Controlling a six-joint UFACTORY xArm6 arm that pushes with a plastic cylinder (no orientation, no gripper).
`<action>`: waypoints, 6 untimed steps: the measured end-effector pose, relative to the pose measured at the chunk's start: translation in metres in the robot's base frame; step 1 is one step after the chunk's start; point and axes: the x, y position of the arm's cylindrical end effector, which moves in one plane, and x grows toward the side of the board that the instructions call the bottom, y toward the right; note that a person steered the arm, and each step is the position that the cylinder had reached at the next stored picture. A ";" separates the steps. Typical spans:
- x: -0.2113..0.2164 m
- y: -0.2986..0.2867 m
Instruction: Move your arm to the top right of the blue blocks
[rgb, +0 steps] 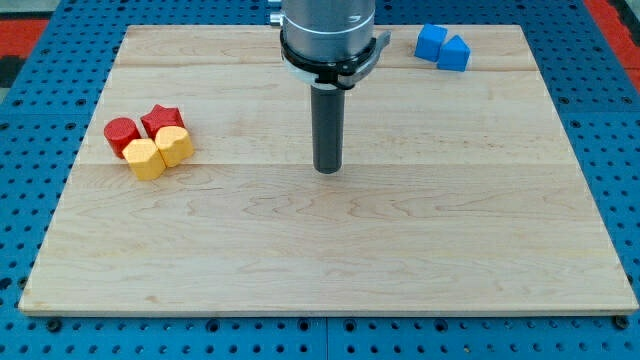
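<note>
The rod hangs straight down from the arm's grey collar near the top middle of the board (330, 270), and my tip (327, 170) rests on bare wood a little above the board's centre. There is nothing to spread or press together here: the tool is one plain dark rod, so it holds nothing, and the tip touches no block, only the table top.

The two blue blocks sit at the view's top right, close to the board's far edge. The blue cube (431, 41) is the left one, and the second blue block (454, 53), whose top looks sloped like a wedge, lies just beside it to the right and slightly lower, the two touching or nearly so. My tip is well apart from them, down and to the view's left of the pair.

On the view's left side four blocks cluster together, also well apart from the tip. The red cylinder (121, 135) is leftmost, the red star (161, 120) sits to its right and a bit higher. Below them the yellow hexagon (145, 159) and another yellow block (174, 145), rounded in shape, press side by side against the red ones.
</note>
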 end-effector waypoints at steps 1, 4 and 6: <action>0.000 0.010; -0.038 0.173; -0.122 0.210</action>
